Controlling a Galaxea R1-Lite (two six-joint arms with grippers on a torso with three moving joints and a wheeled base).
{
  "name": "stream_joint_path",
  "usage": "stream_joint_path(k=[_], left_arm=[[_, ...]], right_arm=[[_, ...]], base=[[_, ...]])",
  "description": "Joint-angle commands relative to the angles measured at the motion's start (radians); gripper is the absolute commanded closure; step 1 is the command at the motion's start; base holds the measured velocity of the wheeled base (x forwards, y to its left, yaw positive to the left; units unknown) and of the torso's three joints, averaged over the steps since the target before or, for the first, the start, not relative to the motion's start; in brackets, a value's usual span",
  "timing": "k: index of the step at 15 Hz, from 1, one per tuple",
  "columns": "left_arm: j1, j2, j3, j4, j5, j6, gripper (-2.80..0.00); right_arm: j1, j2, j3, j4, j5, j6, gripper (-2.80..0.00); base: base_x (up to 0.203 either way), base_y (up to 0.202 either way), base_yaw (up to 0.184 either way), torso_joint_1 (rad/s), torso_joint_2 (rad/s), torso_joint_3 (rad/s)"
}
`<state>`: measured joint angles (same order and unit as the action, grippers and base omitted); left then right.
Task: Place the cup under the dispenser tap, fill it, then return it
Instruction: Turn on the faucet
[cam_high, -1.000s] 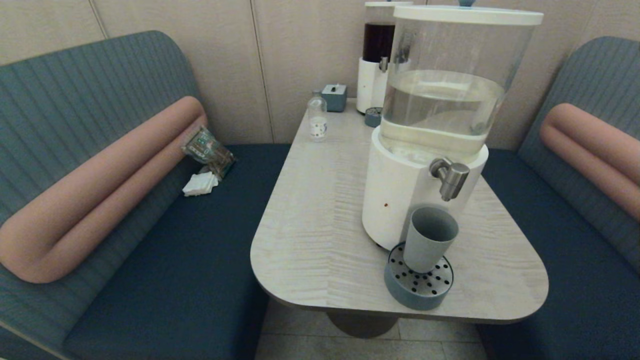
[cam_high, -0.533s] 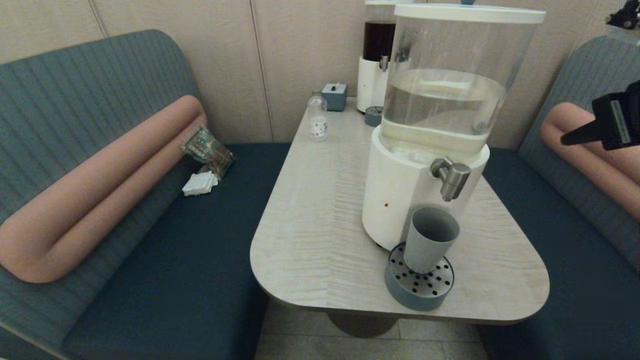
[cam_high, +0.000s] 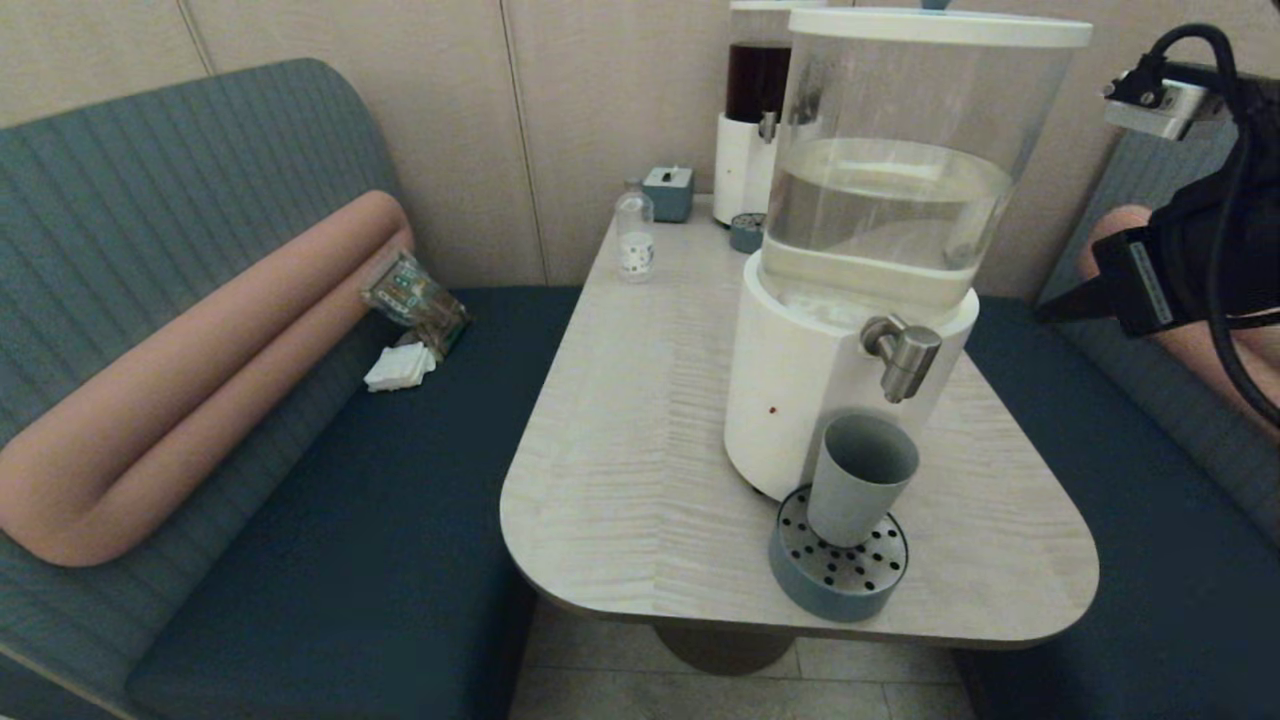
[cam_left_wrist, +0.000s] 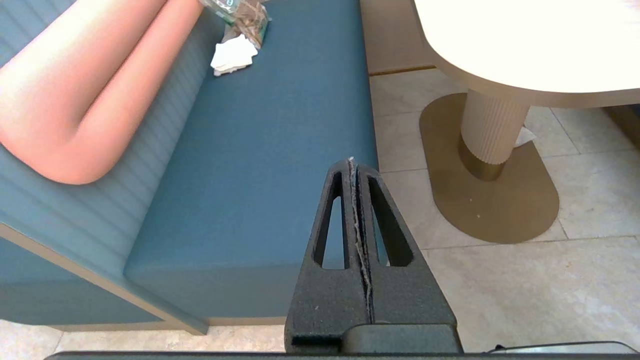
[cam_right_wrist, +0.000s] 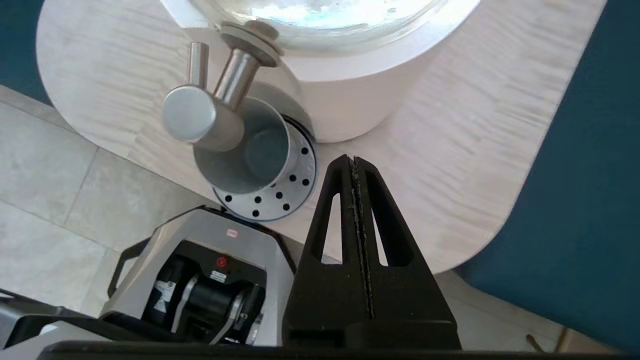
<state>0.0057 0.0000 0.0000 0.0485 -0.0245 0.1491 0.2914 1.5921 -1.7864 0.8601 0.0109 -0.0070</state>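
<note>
The grey-blue cup (cam_high: 858, 480) (cam_right_wrist: 250, 155) stands upright on the round drip tray (cam_high: 838, 570) (cam_right_wrist: 295, 190), directly below the brushed-steel dispenser tap (cam_high: 903, 355) (cam_right_wrist: 210, 115) of the big dispenser (cam_high: 870, 240). My right gripper (cam_high: 1045, 312) (cam_right_wrist: 353, 160) hangs shut and empty in the air at the right, higher than the tap and well apart from it. In the left wrist view my left gripper (cam_left_wrist: 352, 162) is shut and empty, parked low over the left bench's front edge and the floor.
A narrow dispenser with dark liquid (cam_high: 755, 110), a small clear bottle (cam_high: 635, 238) and a small blue box (cam_high: 668, 193) stand at the table's far end. Benches flank the table (cam_high: 640, 420); a packet (cam_high: 415, 298) and napkins (cam_high: 400, 368) lie on the left one.
My right arm has come into the head view from the right and moved leftward toward the dispenser. Cup, tray and left arm have not moved.
</note>
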Motion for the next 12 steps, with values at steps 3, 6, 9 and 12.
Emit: stream_joint_path(k=[3,6,9,12], left_arm=[[0.0,0.002,0.0,0.001,0.0,0.001,0.0],[0.0,0.002,0.0,0.001,0.0,0.001,0.0],[0.0,0.002,0.0,0.001,0.0,0.001,0.0],[0.0,0.002,0.0,0.001,0.0,0.001,0.0]], right_arm=[[0.048,0.02,0.085,-0.119,0.004,-0.007,0.0],[0.052,0.049,0.068,-0.127,0.009,-0.008,0.0],[0.051,0.087,0.052,-0.149,0.023,-0.01,0.0],[0.051,0.108,0.046,-0.229,0.031,-0.016,0.0]], base=[[0.0,0.0,0.0,0.0,0.0,0.0],[0.0,0.0,0.0,0.0,0.0,0.0],[0.0,0.0,0.0,0.0,0.0,0.0],[0.0,0.0,0.0,0.0,0.0,0.0]])
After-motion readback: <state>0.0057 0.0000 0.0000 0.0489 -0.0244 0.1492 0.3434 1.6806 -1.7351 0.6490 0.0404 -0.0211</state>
